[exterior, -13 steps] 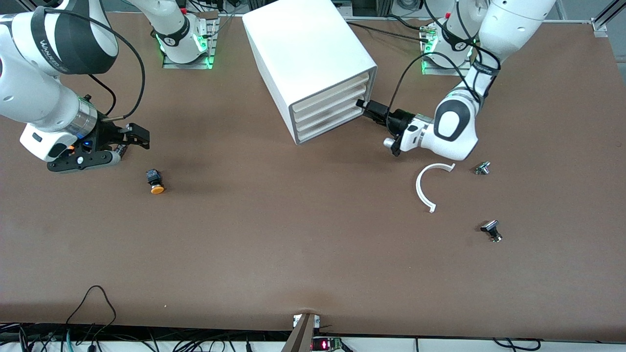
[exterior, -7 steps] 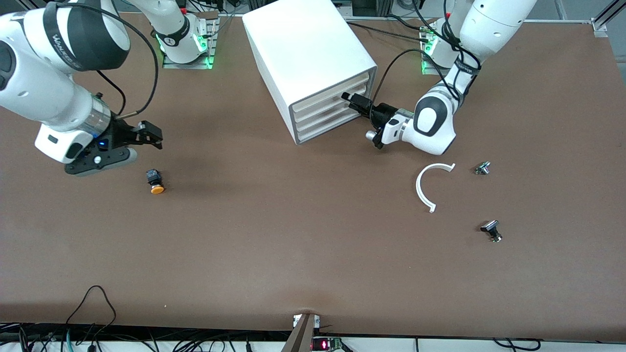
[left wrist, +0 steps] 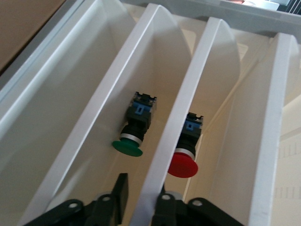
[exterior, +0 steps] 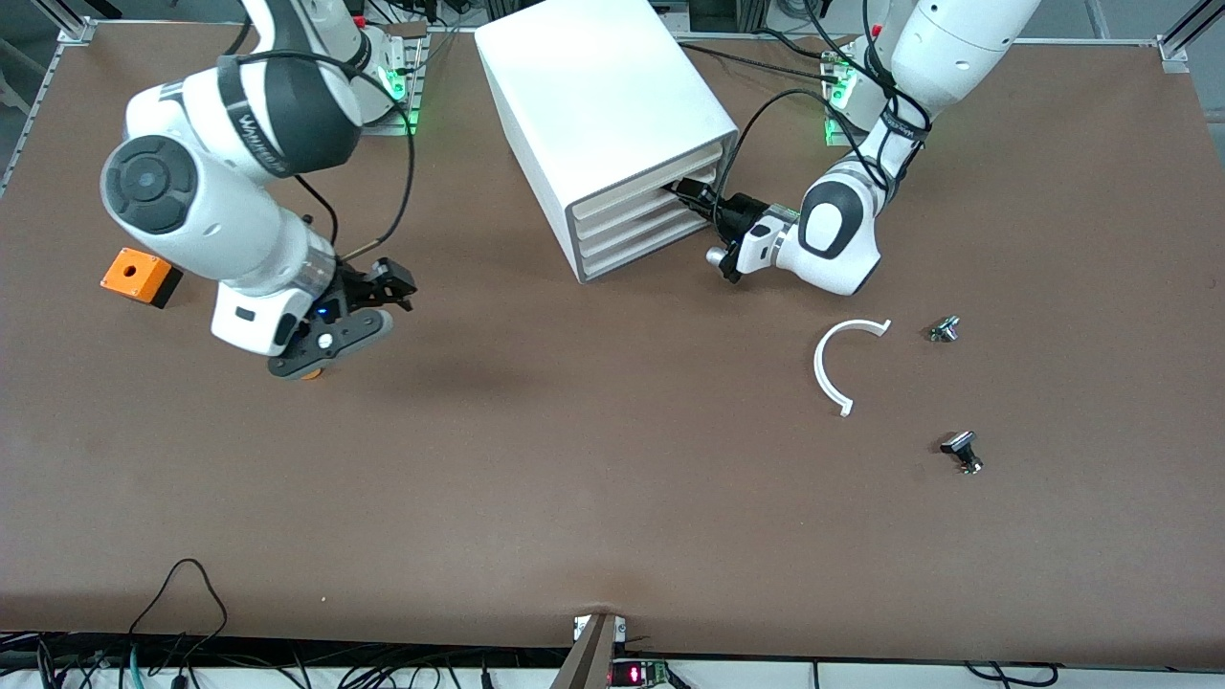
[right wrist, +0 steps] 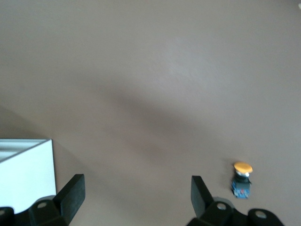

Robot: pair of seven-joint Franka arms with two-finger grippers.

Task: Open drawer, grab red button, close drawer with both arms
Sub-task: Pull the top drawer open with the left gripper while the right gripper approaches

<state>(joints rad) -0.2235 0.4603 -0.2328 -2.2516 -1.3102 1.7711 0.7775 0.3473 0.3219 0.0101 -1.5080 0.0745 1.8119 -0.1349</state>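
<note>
Overhead, from the front view, the white cabinet [exterior: 608,124] stands angled near the arms' bases, its four cream drawer fronts facing the left arm's end of the table. The left gripper [exterior: 691,194] is pushed against those fronts at the drawer [exterior: 643,198] second from the top; its fingers are hidden there. The right gripper [exterior: 388,287] hangs over bare table toward the right arm's end, its two fingers spread with nothing between them. An orange box [exterior: 140,276] sits near that end of the table. Toward the left arm's end lie a white curved strip [exterior: 833,365] and two small dark metal parts, one [exterior: 945,329] just beside the strip and one [exterior: 962,452] nearer the front camera.

Next, the left wrist view looks into the stacked drawers. The red button [left wrist: 185,156] lies on its side inside one drawer, cap toward the camera. A green-capped button [left wrist: 133,130] lies in the drawer next to it. The left gripper's fingers [left wrist: 120,195] straddle the white front edge that separates these two compartments, one finger on each face of it; whether they press on it I cannot tell.

Finally, the right wrist view shows its own wide-apart, empty fingers [right wrist: 73,193] over brown table, an orange-capped button [right wrist: 242,179] lying near them, and a corner of the cabinet [right wrist: 28,172].
</note>
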